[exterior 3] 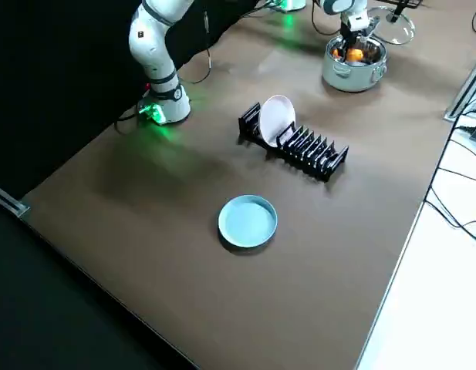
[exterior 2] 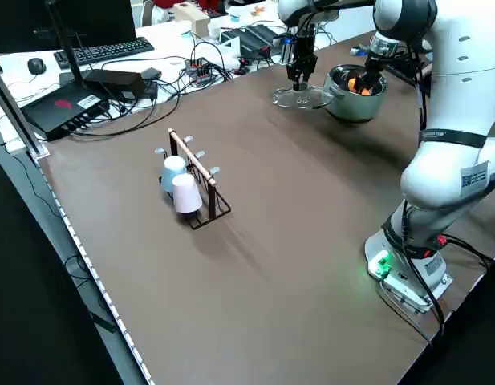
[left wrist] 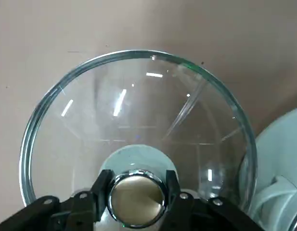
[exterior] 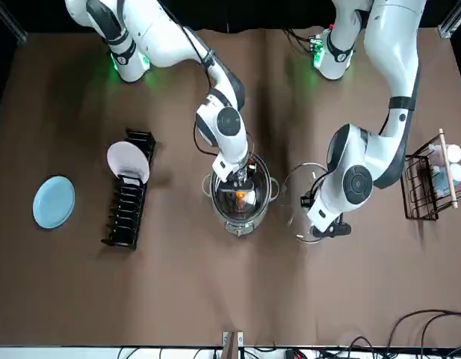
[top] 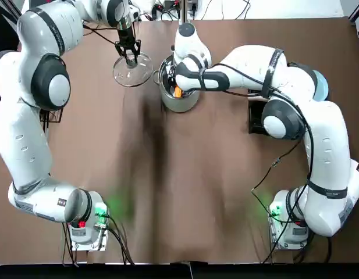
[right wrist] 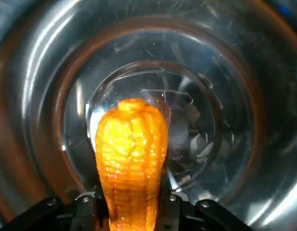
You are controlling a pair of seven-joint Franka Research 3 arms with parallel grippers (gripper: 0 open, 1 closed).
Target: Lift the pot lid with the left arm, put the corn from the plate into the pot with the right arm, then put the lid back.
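Note:
The steel pot [top: 180, 100] stands open near the table's far middle. My right gripper [top: 177, 90] reaches down into it, shut on the orange corn [right wrist: 131, 168], which hangs over the pot's shiny bottom [right wrist: 187, 125]. The corn [exterior: 241, 196] also shows in the front view inside the pot [exterior: 242, 213]. To the pot's left, my left gripper [top: 130, 56] is shut on the metal knob [left wrist: 137, 197] of the glass lid [top: 132, 70]. The lid [left wrist: 138, 134] sits low, just beside the pot; whether it touches the table I cannot tell.
A black dish rack [exterior: 129, 191] holding a white plate [exterior: 128, 161] stands on the robot's right, with an empty blue plate [exterior: 54, 201] beyond it. A wire rack with cups [exterior: 432, 179] stands on the robot's left side. Cables trail past the far edge.

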